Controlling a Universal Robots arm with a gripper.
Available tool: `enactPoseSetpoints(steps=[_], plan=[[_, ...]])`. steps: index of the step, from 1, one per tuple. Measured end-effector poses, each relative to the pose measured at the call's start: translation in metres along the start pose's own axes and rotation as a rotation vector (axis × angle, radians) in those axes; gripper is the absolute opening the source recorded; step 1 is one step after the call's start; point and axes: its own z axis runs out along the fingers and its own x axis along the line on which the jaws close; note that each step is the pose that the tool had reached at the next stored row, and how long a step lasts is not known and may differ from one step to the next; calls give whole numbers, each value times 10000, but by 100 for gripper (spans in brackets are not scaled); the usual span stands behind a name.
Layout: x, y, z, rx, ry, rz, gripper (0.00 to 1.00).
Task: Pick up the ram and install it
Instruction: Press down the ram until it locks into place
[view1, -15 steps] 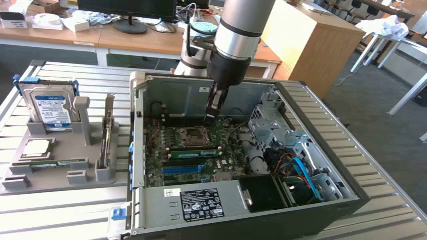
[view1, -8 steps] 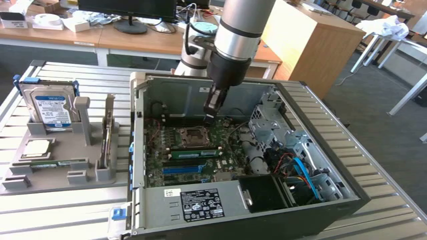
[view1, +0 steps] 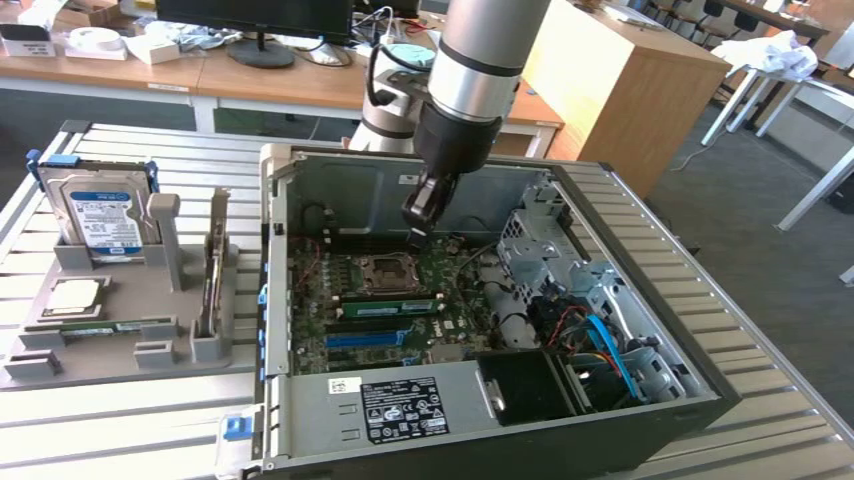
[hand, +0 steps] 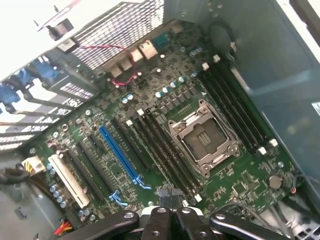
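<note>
The open computer case (view1: 534, 330) lies on the slatted worktop (view1: 120, 420), and the tool (view1: 418, 232) hangs inside it above the motherboard (hand: 165, 145), fingers closed and empty, close to the bare processor socket (hand: 202, 142) and the memory slots (hand: 160, 145). The ram (view1: 107, 328) lies well away from the tool, outside the case in the grey holder (view1: 120, 350). Risk: with the closed tool this low over the board, any downward drift could strike the socket's exposed contacts or the slot latches.

An outside camera looks down at my open computer case (view1: 494, 330); my wrist camera hovers close over its motherboard (hand: 165, 145) (shared ground).
</note>
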Motion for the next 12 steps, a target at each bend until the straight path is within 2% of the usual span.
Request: enactPoseSetpoints(steps=[12], plan=[[3, 3, 12, 25, -66, 1671, 10]])
